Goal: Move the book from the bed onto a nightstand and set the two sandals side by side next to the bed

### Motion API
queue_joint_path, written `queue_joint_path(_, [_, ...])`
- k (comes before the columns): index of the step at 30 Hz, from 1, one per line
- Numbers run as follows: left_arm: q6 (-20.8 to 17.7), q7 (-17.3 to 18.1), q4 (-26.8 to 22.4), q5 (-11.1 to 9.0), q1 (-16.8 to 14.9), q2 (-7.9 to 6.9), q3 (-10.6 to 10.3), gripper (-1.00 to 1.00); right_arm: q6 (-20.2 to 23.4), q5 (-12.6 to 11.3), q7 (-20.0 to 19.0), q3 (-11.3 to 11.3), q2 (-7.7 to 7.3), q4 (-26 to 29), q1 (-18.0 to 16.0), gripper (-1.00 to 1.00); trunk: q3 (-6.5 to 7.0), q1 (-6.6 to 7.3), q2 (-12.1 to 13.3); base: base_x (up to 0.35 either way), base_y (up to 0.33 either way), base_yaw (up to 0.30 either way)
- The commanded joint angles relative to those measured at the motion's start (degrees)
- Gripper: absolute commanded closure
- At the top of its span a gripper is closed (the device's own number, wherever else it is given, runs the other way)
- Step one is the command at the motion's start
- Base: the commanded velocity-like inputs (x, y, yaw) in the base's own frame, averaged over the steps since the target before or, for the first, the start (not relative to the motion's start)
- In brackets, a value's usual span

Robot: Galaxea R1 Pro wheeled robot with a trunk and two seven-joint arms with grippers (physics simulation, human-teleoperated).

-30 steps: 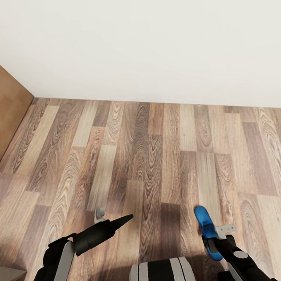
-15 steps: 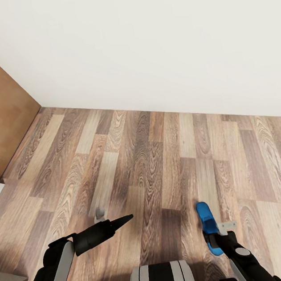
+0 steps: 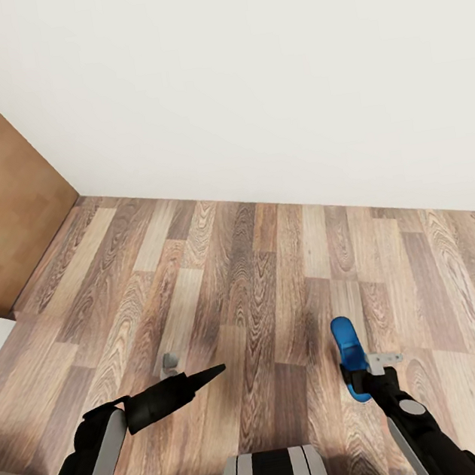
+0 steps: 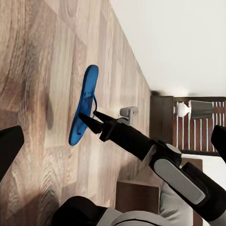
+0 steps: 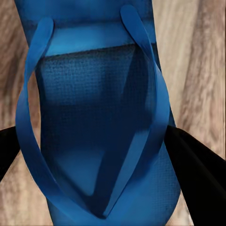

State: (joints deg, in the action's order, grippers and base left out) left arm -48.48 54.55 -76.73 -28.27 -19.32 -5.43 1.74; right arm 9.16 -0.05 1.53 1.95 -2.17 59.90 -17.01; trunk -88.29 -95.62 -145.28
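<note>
Bright blue flat flip-flop sandal (image 3: 351, 357) with thin straps sits pinched in the right end effector (image 3: 364, 386), above the wood-plank floor (image 3: 259, 280); left end effector (image 3: 205, 374) wide open; white wall (image 3: 259, 74) ahead, open floor between.

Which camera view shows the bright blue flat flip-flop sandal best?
The left wrist view: the bright blue flat flip-flop sandal shows whole, side-on, held by the right gripper. The right wrist view shows its straps and sole close up; the head view shows it small.
</note>
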Motion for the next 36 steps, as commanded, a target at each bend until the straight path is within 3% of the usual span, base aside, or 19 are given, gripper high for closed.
queue_joint_path(1, [-0.29, 0.08, 0.0, -0.12, -0.02, -0.01, 0.02, -1.0, 0.33, -0.04, 0.14, 0.0, -0.02, 0.83, 0.02, 1.0, 0.2, 0.03, 0.0, 0.0, 0.0, 0.0])
queue_joint_path(10, [-0.22, 0.03, 0.14, -0.12, -0.02, 0.03, 0.02, -1.0, 0.33, -0.04, 0.17, -0.02, 0.02, 2.63, 0.09, 1.0, 2.19, 0.26, 0.12, 0.0, 0.0, 0.0])
queue_joint_path(13, [-0.16, 0.03, 1.77, -0.05, -0.02, 0.04, 0.02, -1.0, 0.33, -0.04, 0.15, -0.08, 0.03, 2.61, 0.1, 1.0, 2.85, 0.34, 0.16, 0.0, 0.0, 0.0])
queue_joint_path(17, [3.23, -1.81, 5.99, 0.06, -0.03, -0.04, 0.09, -1.0, 0.4, -0.29, -1.61, 0.06, -0.46, 2.4, 0.33, 1.0, 3.74, 0.44, 0.22, 0.0, 0.0, 0.0])
queue_joint_path(19, [5.92, -3.69, 10.66, 0.06, -0.04, -0.27, 0.22, -1.0, 0.49, -4.02, -10.22, 1.23, -4.23, 2.23, 0.53, 1.0, 4.18, 0.49, 0.24, 0.0, 0.0, 0.0])
queue_joint_path(20, [6.84, -3.99, 12.39, 0.08, -0.03, -0.37, 0.24, -1.0, 0.69, -7.18, -14.14, 1.88, -6.2, 2.13, 0.56, 1.0, 4.4, 0.52, 0.26, 0.0, 0.0, 0.0])
queue_joint_path(22, [9.03, -4.28, 15.08, 0.1, -0.03, -0.53, 0.25, -1.0, 2.27, -15.82, -22.33, 2.63, -10.01, 0.87, 0.62, 1.0, 4.85, 0.57, 0.28, 0.0, 0.0, 0.0])
queue_joint_path(24, [11.09, -4.38, 16.91, 0.12, -0.02, -0.69, 0.22, -1.0, 4.76, -23.54, -29.71, 2.94, -13.44, -3.12, 0.64, 1.0, 5.29, 0.62, 0.31, 0.0, 0.0, 0.0])
queue_joint_path(26, [12.72, -4.46, 19.0, 0.09, -0.02, -1.41, 0.21, -1.0, 6.09, -27.93, -36.81, 3.06, -16.25, -8.77, 0.65, 1.0, 5.73, 0.68, 0.34, 0.0, 0.0, 0.0])
queue_joint_path(29, [14.83, -4.51, 22.71, 0.07, -0.02, -2.19, 0.31, -1.0, 6.74, -30.1, -45.38, 3.12, -17.99, -16.17, 0.66, 1.0, 6.4, 0.75, 0.38, 0.0, 0.0, 0.0])
queue_joint_path(33, [17.45, -4.42, 25.96, 0.09, -0.02, -2.6, 0.24, -1.0, 6.71, -30.95, -55.18, 3.14, -18.73, -26.66, 0.66, 1.0, 7.28, 0.86, 0.43, 0.0, 0.0, 0.0])
queue_joint_path(36, [19.89, -4.44, 29.98, 0.08, 0.43, -2.67, 0.14, -1.0, 6.34, -31.21, -56.95, 3.15, -18.82, -35.81, 0.66, 1.0, 7.95, 0.93, 0.47, 0.0, 0.0, 0.0])
